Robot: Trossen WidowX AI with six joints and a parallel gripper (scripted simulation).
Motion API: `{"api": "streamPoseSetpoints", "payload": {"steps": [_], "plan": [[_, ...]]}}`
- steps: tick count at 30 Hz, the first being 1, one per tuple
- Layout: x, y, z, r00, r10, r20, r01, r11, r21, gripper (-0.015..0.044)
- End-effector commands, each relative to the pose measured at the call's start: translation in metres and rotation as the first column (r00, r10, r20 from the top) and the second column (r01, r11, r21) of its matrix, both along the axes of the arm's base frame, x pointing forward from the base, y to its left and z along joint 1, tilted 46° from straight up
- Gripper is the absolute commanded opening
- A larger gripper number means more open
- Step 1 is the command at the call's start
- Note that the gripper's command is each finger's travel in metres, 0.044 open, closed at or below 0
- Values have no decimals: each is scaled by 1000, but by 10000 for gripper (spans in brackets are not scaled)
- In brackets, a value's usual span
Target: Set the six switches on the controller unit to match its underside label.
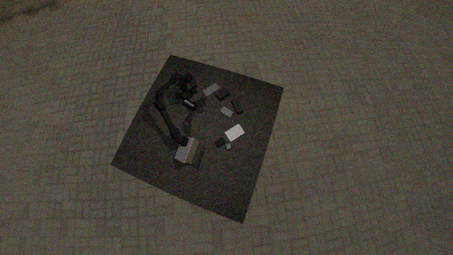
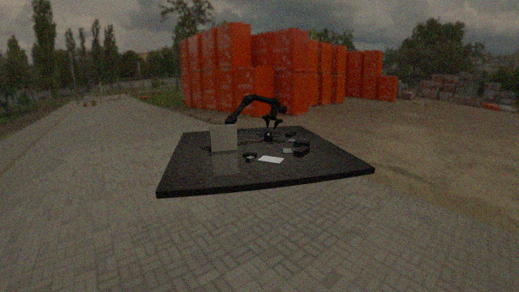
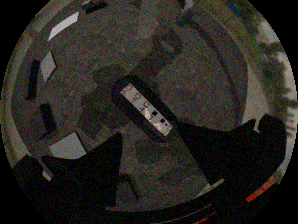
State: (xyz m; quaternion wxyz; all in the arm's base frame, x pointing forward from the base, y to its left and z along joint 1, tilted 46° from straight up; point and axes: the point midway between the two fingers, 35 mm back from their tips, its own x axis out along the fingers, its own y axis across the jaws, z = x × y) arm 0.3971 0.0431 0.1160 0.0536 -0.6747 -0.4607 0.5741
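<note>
The dark controller unit point(image 1: 190, 106) point(image 2: 268, 137) point(image 3: 118, 95) lies with its pale label strip point(image 1: 189, 103) point(image 3: 131, 93) facing up, so its switches are hidden beneath. In the wrist view the label carries a row of small squares with digits. Those toward the upper left look empty and two toward the lower right look filled; the noise hides the rest. My gripper point(image 2: 272, 126) point(image 3: 149, 131) is open and empty, with its fingers apart above the unit and not touching it.
A large pale box point(image 1: 184, 152) point(image 2: 223, 138) stands near the arm's base. A white sheet point(image 1: 235, 132) point(image 2: 271, 159), grey plates point(image 1: 211, 89) point(image 1: 226, 111) and dark modules point(image 1: 222, 94) point(image 1: 237, 106) point(image 1: 220, 142) lie around the unit on the dark bench point(image 1: 219, 184) point(image 2: 195, 178).
</note>
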Motion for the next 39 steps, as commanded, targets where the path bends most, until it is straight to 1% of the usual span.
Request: {"api": "streamPoseSetpoints", "payload": {"steps": [1,2,5,9,12,15,20,25,28,31,35,39], "plan": [[-1,4,2,969,165,182,-170,985,8,420],[-1,5,2,948,212,235,-219,976,2,440],[-1,7,3,855,345,386,-361,932,-33,440],[-1,10,5,667,494,558,-525,843,-119,440],[-1,12,6,486,578,655,-619,757,-208,440],[-1,15,8,281,635,720,-684,659,-313,440],[-2,19,10,-86,659,747,-717,480,-506,440],[-2,23,13,-441,597,670,-650,302,-698,440],[-3,25,14,-629,521,577,-564,205,-800,440],[-3,28,16,-785,420,455,-449,120,-885,440],[-4,31,18,-932,254,259,-259,32,-965,440],[-5,34,20,-997,66,40,-41,-19,-999,440]]}}
